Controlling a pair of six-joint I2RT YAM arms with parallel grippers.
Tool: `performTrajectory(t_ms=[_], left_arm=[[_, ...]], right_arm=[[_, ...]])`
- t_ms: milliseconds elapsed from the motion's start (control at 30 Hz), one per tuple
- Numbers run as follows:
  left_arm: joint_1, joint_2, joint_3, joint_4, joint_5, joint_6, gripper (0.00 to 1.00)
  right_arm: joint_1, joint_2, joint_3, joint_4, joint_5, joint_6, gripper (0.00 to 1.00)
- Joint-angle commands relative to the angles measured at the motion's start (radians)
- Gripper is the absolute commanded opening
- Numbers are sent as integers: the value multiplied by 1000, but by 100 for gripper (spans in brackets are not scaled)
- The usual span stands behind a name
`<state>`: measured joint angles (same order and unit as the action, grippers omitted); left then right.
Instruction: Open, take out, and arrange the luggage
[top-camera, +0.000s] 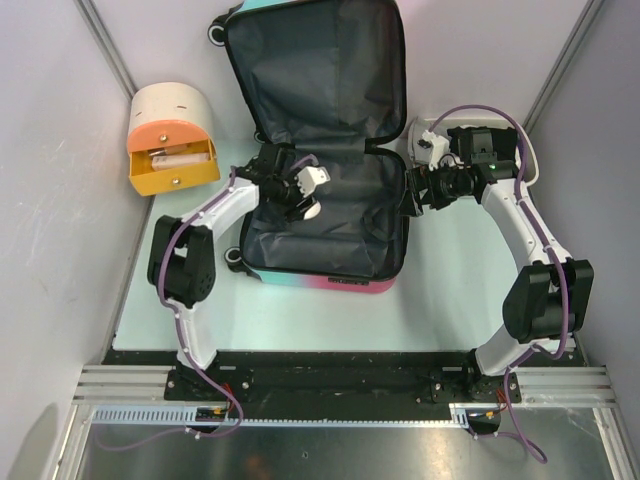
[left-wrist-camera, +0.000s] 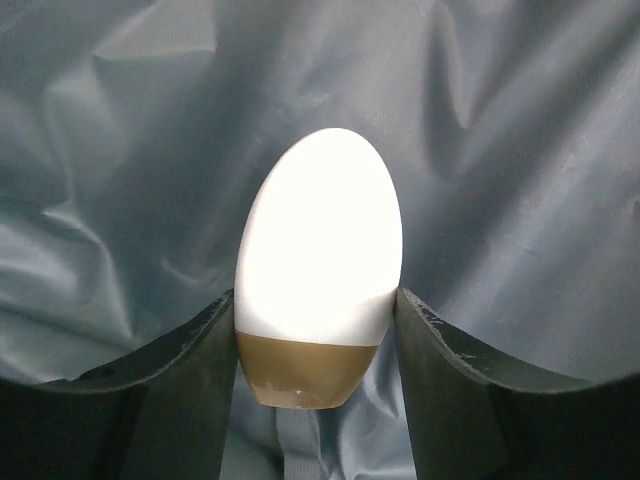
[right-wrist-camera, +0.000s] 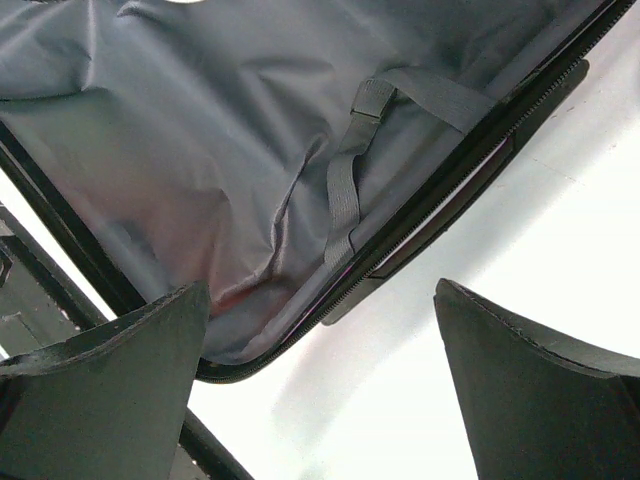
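Note:
The luggage (top-camera: 330, 262) lies open on the table, both halves showing dark grey lining, its pink-teal shell edge at the front. My left gripper (top-camera: 306, 205) is over the near half, shut on a white egg-shaped object with a tan base (left-wrist-camera: 318, 270), which sits between its fingers (left-wrist-camera: 195, 390) above the lining (left-wrist-camera: 520, 150). My right gripper (top-camera: 412, 190) is open and empty at the suitcase's right rim. In the right wrist view the zip edge (right-wrist-camera: 400, 235) and a grey strap (right-wrist-camera: 342, 200) show over the white table.
A cream-and-orange drawer box (top-camera: 170, 135) stands at the back left, its drawer pulled out. A white basin (top-camera: 440, 135) sits behind the right arm. Grey walls close in on both sides.

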<state>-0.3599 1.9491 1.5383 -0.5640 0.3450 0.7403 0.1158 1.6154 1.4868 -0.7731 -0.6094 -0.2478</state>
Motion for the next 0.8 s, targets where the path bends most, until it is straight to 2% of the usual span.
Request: performTrajectory(t_ms=[0, 67, 133, 200, 233, 333, 367, 467, 500, 600, 667, 767], left_arm=[[10, -49, 6, 9, 19, -18, 7], [12, -38, 16, 9, 28, -35, 7], [15, -36, 25, 9, 43, -68, 11], [15, -27, 25, 9, 48, -76, 27], [15, -19, 31, 9, 42, -82, 39], [18, 2, 51, 9, 20, -116, 58], [19, -4, 57, 9, 26, -127, 60], [64, -50, 108, 9, 66, -232, 63], [84, -67, 143, 9, 104, -310, 63], [186, -128, 213, 10, 173, -456, 63], [261, -160, 239, 13, 181, -510, 63], [387, -174, 295, 30, 149, -699, 63]], right_arm=[[1, -31, 3, 27, -15, -1, 100], [4, -31, 4, 31, -15, 1, 100], [5, -29, 6, 31, -15, 1, 100], [4, -29, 4, 29, -16, 1, 100], [5, -28, 6, 29, -16, 1, 100], [7, -25, 7, 29, -18, -1, 100], [8, -23, 12, 29, -18, -1, 100], [7, -18, 21, 24, -18, -4, 100], [7, -17, 24, 24, -18, -2, 100], [5, -15, 24, 28, -16, -1, 100], [7, -14, 24, 26, -20, -1, 100], [8, -12, 24, 31, -20, 1, 100]])
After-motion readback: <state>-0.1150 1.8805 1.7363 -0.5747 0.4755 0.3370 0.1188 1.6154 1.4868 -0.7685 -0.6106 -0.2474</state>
